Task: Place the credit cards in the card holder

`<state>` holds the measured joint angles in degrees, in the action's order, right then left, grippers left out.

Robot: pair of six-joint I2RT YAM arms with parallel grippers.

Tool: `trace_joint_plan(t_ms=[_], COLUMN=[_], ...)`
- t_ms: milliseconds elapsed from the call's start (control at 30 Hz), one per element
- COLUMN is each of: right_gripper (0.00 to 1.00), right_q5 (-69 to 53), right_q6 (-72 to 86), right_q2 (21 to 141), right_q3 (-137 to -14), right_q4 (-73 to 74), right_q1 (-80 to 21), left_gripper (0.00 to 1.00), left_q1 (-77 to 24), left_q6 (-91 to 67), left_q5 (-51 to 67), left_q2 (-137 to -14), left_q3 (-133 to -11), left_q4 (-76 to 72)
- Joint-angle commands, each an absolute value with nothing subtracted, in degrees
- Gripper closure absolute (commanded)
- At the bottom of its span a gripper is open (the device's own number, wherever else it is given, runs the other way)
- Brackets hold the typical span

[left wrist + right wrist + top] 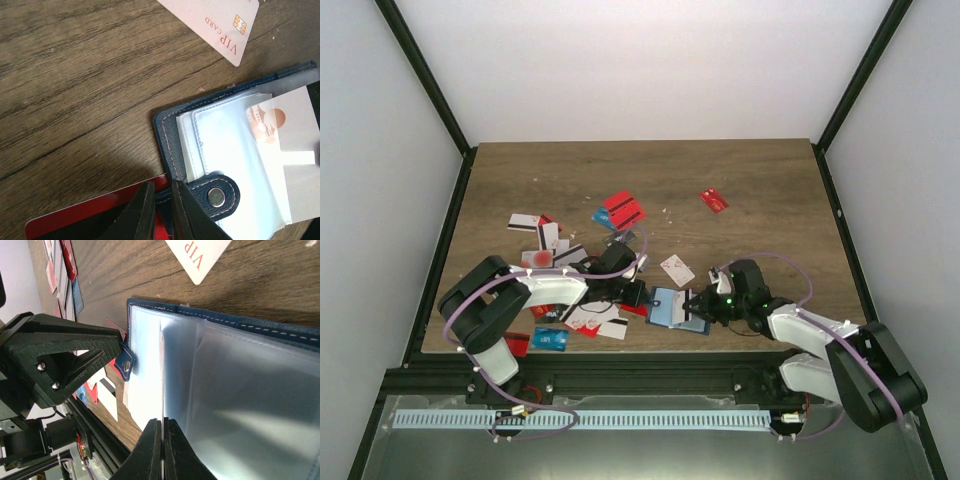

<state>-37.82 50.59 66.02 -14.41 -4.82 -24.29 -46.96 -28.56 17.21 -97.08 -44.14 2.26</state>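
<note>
Wooden table [740,190], open card holder [167,131], gripped by left gripper [163,189], right gripper [162,424]

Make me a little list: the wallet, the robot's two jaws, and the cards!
card holder: open flat, clear sleeves up
left jaws: pinching its edge by the tab clasp
right jaws: shut on a white card at the sleeves
VIP card: lying apart, beside the holder
other cards: scattered, left and back
</note>
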Motion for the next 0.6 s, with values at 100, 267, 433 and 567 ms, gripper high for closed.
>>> trace_joint_plan(t_ms=[100, 267, 433, 567], right_gripper=[0.99, 0.99, 0.99, 0.99], right_q5=[-36.47, -38.32, -39.54, -39.57], right_q6=[41.37, 42.61, 44.66, 46.43], right_q2=[67.56, 68.29, 69.45, 70.41], right_q3=[-16.17, -14.77, -13.70, -13.37], right_q4=[-3.42, -7.92, -12.54, -14.62], right_q1=[-23.64, -23.65, -23.64, -23.64], left_gripper=[0.88, 0.88, 0.89, 0.89], left_q1=[-47.11, -47.10, -47.10, -47.15], left_q6=[-28.96, -29.00, -29.81, -31.01], left_q5=[18.24, 18.28, 18.44, 18.74], left_q2=[-98.08, -98.23, -98.00, -97.83], left_q3=[-43.71, -43.81, -43.20, -42.23], left_q4=[2.11, 2.12, 1.58, 0.89])
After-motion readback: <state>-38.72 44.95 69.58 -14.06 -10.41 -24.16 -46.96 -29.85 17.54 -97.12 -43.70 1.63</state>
